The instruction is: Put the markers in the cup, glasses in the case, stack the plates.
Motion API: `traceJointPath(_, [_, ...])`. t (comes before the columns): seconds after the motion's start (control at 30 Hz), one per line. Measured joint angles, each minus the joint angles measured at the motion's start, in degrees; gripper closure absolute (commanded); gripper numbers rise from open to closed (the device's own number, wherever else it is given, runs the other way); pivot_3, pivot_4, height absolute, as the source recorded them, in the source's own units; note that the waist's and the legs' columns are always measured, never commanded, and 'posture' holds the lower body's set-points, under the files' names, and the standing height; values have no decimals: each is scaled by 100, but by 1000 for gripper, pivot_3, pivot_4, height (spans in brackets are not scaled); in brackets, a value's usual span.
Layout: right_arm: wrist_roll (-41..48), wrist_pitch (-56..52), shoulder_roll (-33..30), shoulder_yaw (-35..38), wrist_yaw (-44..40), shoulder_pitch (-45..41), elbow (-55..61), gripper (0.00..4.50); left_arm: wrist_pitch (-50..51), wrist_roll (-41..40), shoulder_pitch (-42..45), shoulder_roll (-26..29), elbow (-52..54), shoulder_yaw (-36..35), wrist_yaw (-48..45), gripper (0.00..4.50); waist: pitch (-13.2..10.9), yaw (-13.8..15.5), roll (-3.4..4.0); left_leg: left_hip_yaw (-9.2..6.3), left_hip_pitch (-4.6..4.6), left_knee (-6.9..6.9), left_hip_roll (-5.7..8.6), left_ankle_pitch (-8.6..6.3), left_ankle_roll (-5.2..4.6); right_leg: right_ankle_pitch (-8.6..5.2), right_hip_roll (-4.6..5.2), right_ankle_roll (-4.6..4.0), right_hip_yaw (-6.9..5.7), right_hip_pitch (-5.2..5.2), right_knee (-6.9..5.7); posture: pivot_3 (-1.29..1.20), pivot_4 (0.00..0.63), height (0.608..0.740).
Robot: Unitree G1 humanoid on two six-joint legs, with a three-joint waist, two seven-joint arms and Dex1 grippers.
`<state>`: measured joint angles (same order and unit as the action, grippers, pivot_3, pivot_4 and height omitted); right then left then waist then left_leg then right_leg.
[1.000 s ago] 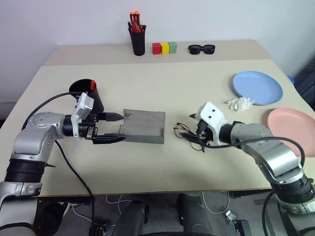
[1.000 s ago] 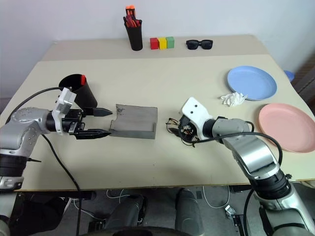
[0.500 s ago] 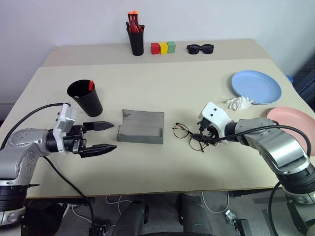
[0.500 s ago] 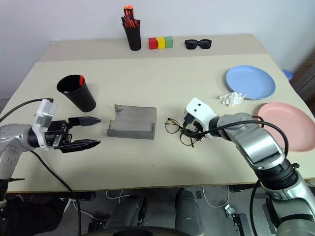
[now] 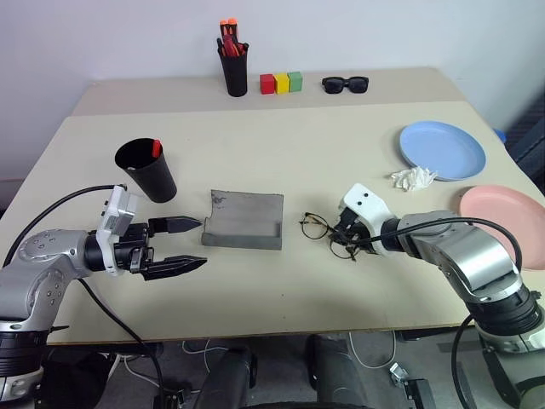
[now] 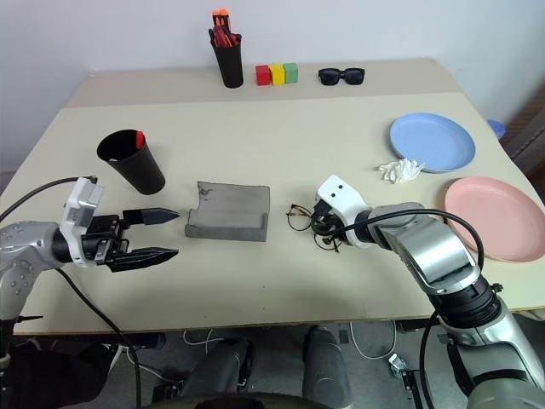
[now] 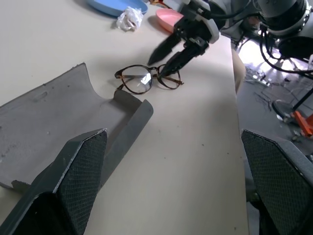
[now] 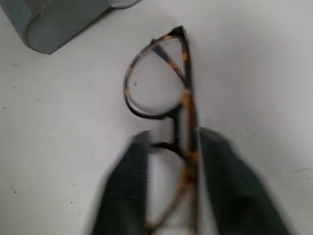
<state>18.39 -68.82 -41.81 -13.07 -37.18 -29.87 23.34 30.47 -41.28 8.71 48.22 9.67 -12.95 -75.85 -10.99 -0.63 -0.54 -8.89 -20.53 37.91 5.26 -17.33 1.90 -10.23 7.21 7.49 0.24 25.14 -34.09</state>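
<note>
Since a second ago the left tool (image 5: 174,245) has backed away from the case (image 5: 245,219) toward the worktop's left edge, and the right tool (image 5: 347,236) has come down over the glasses (image 5: 328,232).

Going left to right: the cup (image 5: 148,169) sits near the left edge with one red-capped marker (image 5: 157,147) already in it. The left tool hangs just in front of it, fingers spread wide, holding nothing. The case lies open in the middle of the worktop, grey, with its hollow facing up. Just right of it are the glasses, thin dark tortoise-ish wire frames with clear round lenses, lying on the worktop. The right tool is still closing around the frame at the lens farther from the case. The blue plate (image 5: 443,151) and the pink plate (image 5: 502,223) sit unstacked by the right edge.

My take for this step: lift gently, since that frame looks thin and bendy, keep it level, and lower it lengthwise into the case hollow before letting go.
</note>
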Motion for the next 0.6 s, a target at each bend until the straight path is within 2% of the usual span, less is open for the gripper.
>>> traceJointPath(0.33, [-31, 240, -136, -126, -38, -57, -53, 4463, -90, 0, -3, -9, -3, 0, 69, 0, 0, 0, 0, 1, 0, 0, 0, 0, 0, 0, -1, 0, 0, 0, 1, 0, 150, 740])
traceJointPath(0.43, [-26, 339, -137, -120, -52, -373, -223, 4463, -92, 0, -20, -8, -21, -66, 147, 0, -2, -21, 3, 6, 1, 0, 0, 0, 0, 1, -2, 0, 1, 2, 1, 0, 150, 740])
traceJointPath(0.6, [59, 578, 640, 287, 139, -1324, -338, 4463, -162, 5, -154, 53, -218, -544, 350, 0, -2, -40, 3, 16, 4, -24, -15, -1, 1, 4, -28, -9, 14, 20, 3, 0, 150, 740])
